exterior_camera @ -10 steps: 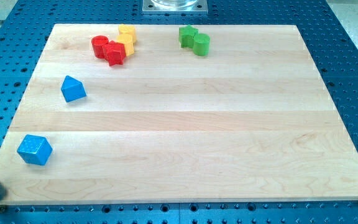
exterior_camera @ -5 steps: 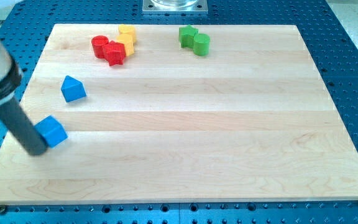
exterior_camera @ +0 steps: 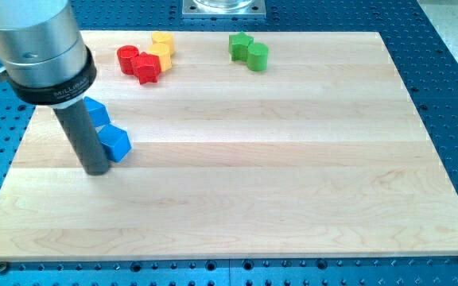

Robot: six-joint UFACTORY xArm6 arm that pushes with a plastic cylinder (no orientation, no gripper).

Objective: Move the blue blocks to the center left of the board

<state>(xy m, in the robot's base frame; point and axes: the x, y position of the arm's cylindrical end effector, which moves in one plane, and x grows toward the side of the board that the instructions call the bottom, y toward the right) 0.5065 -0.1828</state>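
Item — blue cube (exterior_camera: 116, 143): shifted up and right from board's (exterior_camera: 293, 199) lower-left corner within last few seconds, now touching blue wedge block (exterior_camera: 95, 111) at centre left. My tip (exterior_camera: 96, 171) — no gripper fitted — against cube's left. Task judged nearly complete.

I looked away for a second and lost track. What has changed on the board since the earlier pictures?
My tip swept in from the view's bottom left and pushed the blue cube up and to the right, so it now sits against the blue wedge-like block, which has barely moved. My tip rests at the cube's left side. The red blocks, yellow blocks and green blocks stayed put.
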